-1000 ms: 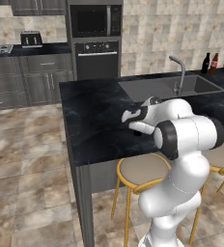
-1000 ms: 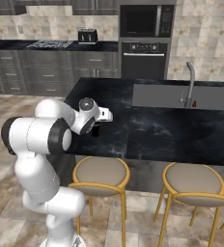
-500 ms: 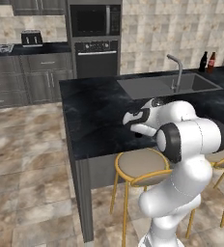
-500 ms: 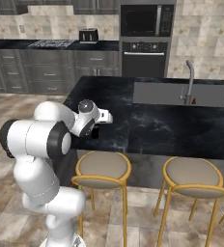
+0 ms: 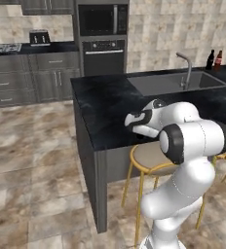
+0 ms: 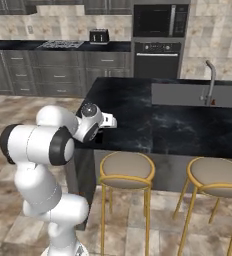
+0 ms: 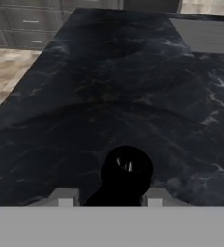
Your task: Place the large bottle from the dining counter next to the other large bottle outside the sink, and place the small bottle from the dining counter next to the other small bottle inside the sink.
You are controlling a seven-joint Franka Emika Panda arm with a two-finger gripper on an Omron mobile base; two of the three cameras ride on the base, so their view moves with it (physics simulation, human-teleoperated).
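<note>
My gripper (image 7: pixel 109 198) is shut on the small bottle (image 7: pixel 127 169), whose dark round top shows between the two fingertips in the hand view. It hangs just above the near left end of the dining counter (image 7: pixel 109 72). In the right base view the gripper (image 6: pixel 100 131) points down at the counter's near edge, with the small bottle (image 6: pixel 99 137) dark beneath it. The white hand (image 5: pixel 137 119) sits over the dining counter (image 5: pixel 100 107). Beyond the sink (image 5: pixel 154 85), at the far right, the large bottle (image 5: pixel 210 59) stands beside the other large bottle (image 5: pixel 218 58), which is brown with a red cap.
A curved tap (image 5: pixel 185 68) rises at the sink's near edge. Gold-legged stools (image 6: pixel 125 170) stand along the counter's near side. Against the back wall stand an oven (image 5: pixel 103 53) and a counter with a toaster (image 5: pixel 39 37). Tiled floor lies open to the left.
The whole picture has slid slightly to the right, so the base has driven a little. The arm keeps its pose and the gripper stays shut on the small bottle.
</note>
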